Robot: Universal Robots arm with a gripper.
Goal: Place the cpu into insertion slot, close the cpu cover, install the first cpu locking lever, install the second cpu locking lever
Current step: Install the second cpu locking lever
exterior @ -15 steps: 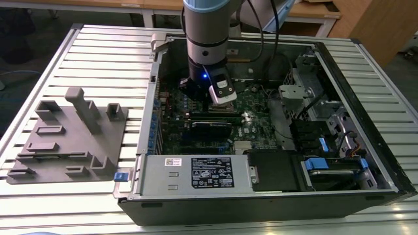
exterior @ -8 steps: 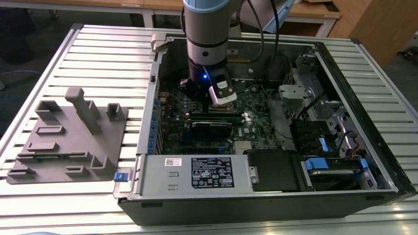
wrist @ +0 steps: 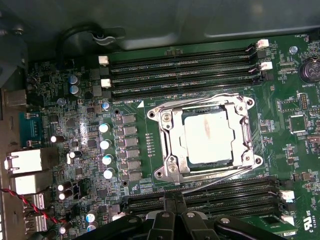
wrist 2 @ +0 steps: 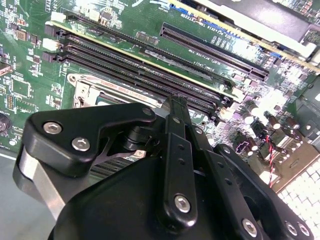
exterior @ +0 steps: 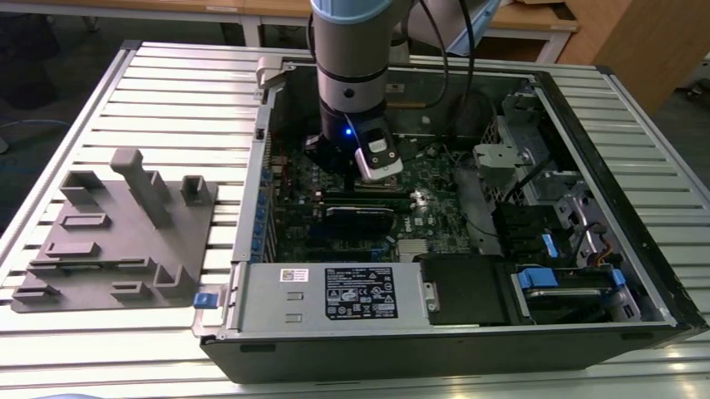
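**Chip seated under its frame, claw poised beside the socket**

In the exterior view we see the arm reaching down into the open computer case (exterior: 654, 274), its gripper (exterior: 372, 179) low over the green circuit board (exterior: 433, 220). We judge it hangs there because the socket work lies right beneath it. On the exterior view's left a grey fixture block (exterior: 111, 237) sits on the slatted table (exterior: 166, 91), well apart from the case.

In the second wrist view the black claw linkage fills the foreground and its fingers (wrist 2: 175, 107) appear drawn together with nothing between them. Just past them we glimpse the metal rim of the insertion slot (wrist 2: 82, 87), beside the long memory slots (wrist 2: 135, 65).

In the first wrist view the cpu (wrist: 207, 136) lies flat in the insertion slot (wrist: 169, 167), and the cpu cover (wrist: 168, 131) rests down around it, framing its silver top. A thin wire lever (wrist: 220, 178) runs along one side of the socket; whether it is latched we cannot tell. The fingertips (wrist: 172, 202) meet just short of that side, over the nearer memory slots.
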